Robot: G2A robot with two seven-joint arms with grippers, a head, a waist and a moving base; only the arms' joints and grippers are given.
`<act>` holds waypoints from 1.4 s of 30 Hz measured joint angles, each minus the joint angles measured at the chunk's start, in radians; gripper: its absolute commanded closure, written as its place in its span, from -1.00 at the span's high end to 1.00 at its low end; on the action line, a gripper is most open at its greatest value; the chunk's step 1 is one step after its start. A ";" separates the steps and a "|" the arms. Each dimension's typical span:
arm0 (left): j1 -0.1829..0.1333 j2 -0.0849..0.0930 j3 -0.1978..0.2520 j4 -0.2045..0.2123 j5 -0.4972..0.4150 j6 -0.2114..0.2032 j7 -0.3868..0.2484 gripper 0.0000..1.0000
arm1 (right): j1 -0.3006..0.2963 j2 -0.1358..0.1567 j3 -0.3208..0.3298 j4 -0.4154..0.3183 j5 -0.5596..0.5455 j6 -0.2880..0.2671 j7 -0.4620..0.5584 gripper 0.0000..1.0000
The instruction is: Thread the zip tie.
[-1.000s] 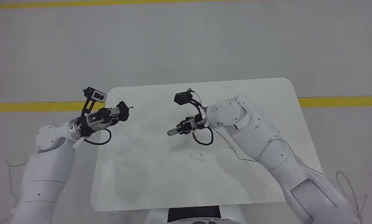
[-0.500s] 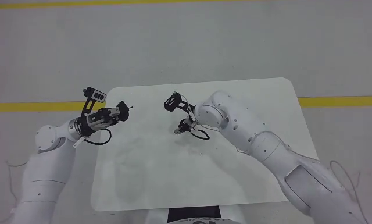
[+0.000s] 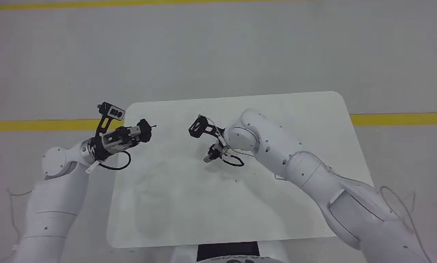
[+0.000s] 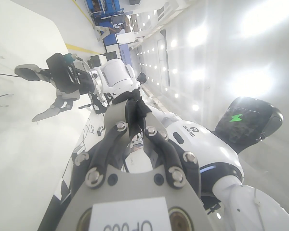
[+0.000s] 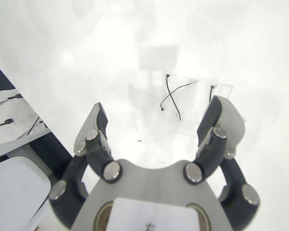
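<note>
Two black zip ties (image 5: 172,95) lie crossed on a clear plastic sheet (image 5: 190,123) on the white table. A third zip tie (image 5: 211,92) lies beside them, partly hidden behind one finger. My right gripper (image 5: 156,116) hangs open above the sheet, fingers pointing down, nothing between them; it stands near the table's middle (image 3: 208,156) and also shows open in the left wrist view (image 4: 26,94). My left gripper (image 3: 149,128) is held over the table's left edge, shut on a short black zip tie (image 4: 135,102) that sticks out past its tips.
The white table (image 3: 273,208) has bare surface to the right and front of the right gripper. Its front edge and a dark gap (image 5: 4,80) lie well away from the right gripper. Thin black strands (image 4: 1,97) lie on the table below it.
The right arm has swung left and turned its gripper from lying level to pointing down at the table. The left arm has not moved.
</note>
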State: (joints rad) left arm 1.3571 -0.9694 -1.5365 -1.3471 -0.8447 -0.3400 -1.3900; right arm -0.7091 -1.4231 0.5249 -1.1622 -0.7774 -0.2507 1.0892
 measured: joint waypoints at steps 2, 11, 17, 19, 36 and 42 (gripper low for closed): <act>0.000 0.000 0.000 0.000 0.000 0.000 0.000 -1.00 | -0.001 0.001 0.001 -0.002 0.000 0.001 0.000 1.00; 0.000 0.000 0.000 0.000 0.000 0.000 0.000 -1.00 | 0.003 -0.009 -0.008 0.039 -0.026 -0.005 -0.022 1.00; 0.000 0.000 0.000 0.000 0.000 0.000 0.000 -1.00 | 0.000 -0.009 -0.011 0.034 -0.042 -0.002 -0.033 1.00; 0.000 0.000 0.000 0.000 0.000 0.000 0.000 -1.00 | 0.002 -0.009 -0.012 0.030 -0.079 0.006 -0.045 1.00; 0.000 0.000 0.000 0.000 0.000 0.000 0.000 -1.00 | 0.045 -0.063 -0.064 0.164 -0.159 -0.030 -0.048 -0.44; 0.000 0.000 0.000 0.000 0.000 0.000 0.000 -1.00 | 0.049 -0.084 -0.078 0.203 -0.174 -0.037 -0.059 -0.46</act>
State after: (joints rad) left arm 1.3571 -0.9694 -1.5365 -1.3471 -0.8447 -0.3400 -1.3900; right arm -0.6603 -1.5068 0.4464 -0.9595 -0.9510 -0.2878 1.0301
